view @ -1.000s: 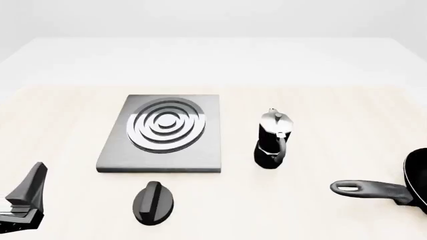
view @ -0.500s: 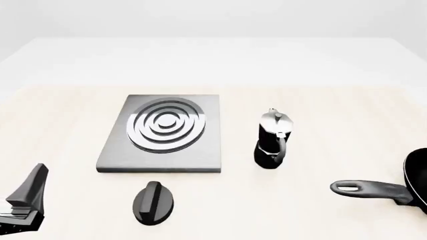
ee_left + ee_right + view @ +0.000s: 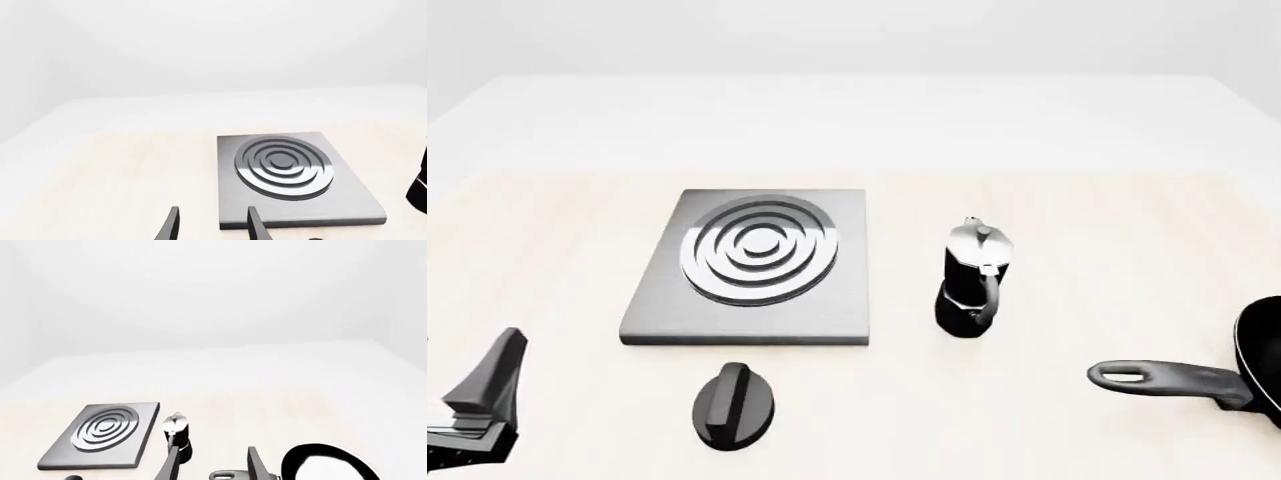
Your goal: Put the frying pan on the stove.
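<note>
The frying pan [image 3: 1265,352] lies at the table's right edge, partly cut off, with its long handle [image 3: 1168,379] pointing left. It also shows in the right wrist view [image 3: 327,466], just beyond my open, empty right gripper [image 3: 213,450]. The stove [image 3: 754,265] sits left of centre and also shows in the left wrist view [image 3: 287,170]. My left gripper [image 3: 487,385] is at the near left corner, open and empty, short of the stove's near-left corner; its fingers [image 3: 172,225] stand apart. The right gripper is outside the front view.
A black-and-silver moka pot [image 3: 974,280] stands upright between the stove and the pan handle, and shows in the right wrist view [image 3: 179,437]. A small black oval knob [image 3: 737,405] lies in front of the stove's near edge.
My left gripper has sunk very slightly toward the near edge. The pan, stove, moka pot and knob have not moved.
</note>
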